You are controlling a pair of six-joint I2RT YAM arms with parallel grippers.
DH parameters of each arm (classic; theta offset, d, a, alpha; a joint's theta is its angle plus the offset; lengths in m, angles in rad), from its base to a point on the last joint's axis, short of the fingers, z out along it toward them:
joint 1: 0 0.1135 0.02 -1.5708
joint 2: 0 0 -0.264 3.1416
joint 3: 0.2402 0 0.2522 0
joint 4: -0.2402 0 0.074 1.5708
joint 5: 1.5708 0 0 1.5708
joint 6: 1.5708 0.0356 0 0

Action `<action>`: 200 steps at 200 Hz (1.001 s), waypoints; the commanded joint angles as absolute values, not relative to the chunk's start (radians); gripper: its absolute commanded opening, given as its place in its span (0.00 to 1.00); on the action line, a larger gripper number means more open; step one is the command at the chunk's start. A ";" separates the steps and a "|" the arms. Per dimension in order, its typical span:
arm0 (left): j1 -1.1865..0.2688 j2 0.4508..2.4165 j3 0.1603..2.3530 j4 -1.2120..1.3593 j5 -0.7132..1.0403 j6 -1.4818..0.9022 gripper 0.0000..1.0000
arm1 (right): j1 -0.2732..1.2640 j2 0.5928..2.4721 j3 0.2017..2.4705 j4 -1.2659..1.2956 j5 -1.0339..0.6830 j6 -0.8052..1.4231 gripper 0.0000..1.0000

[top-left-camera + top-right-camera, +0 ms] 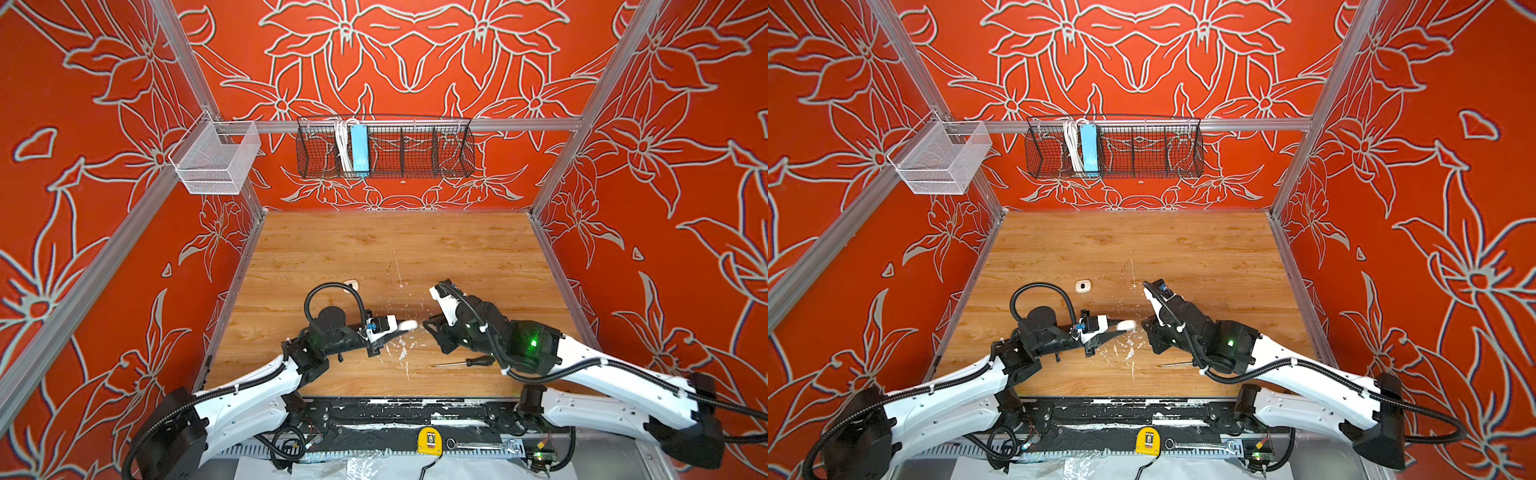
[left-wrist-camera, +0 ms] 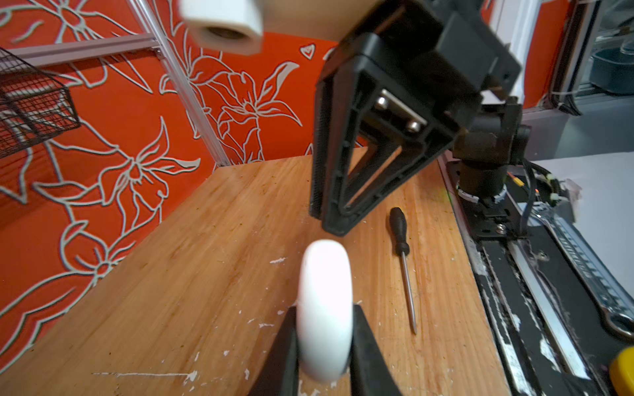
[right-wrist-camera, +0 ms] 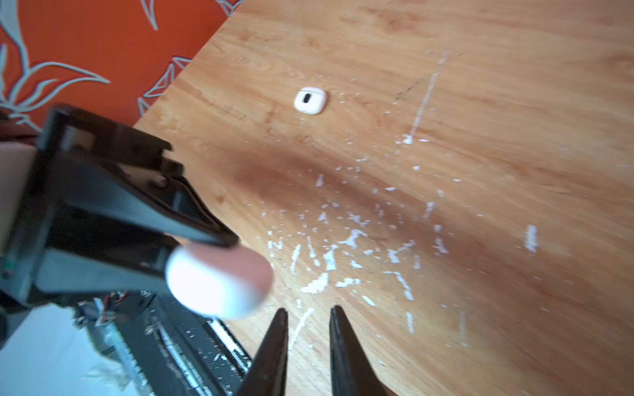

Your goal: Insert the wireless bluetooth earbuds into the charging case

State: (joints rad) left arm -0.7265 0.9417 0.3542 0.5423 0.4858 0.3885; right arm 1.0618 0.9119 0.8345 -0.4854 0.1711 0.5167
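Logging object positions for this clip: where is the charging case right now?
In both top views the charging case is clamped in the left gripper, front centre over the table, just left of the right gripper.

charging case (image 1: 409, 324) in left claw (image 2: 324, 315) | right claw (image 3: 308, 310) just right, seemingly apart | screwdriver (image 1: 465, 363) front-right | box (image 1: 1083, 286) behind-left

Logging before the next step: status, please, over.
Left gripper shut on case, held above table. Right gripper slightly open, empty, facing it. Earbuds not in view. Screwdriver lies nearby.
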 commanded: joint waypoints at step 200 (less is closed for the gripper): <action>-0.465 1.983 1.032 0.153 0.590 -0.749 0.00 | 1.054 0.713 0.690 -0.503 0.535 0.587 0.31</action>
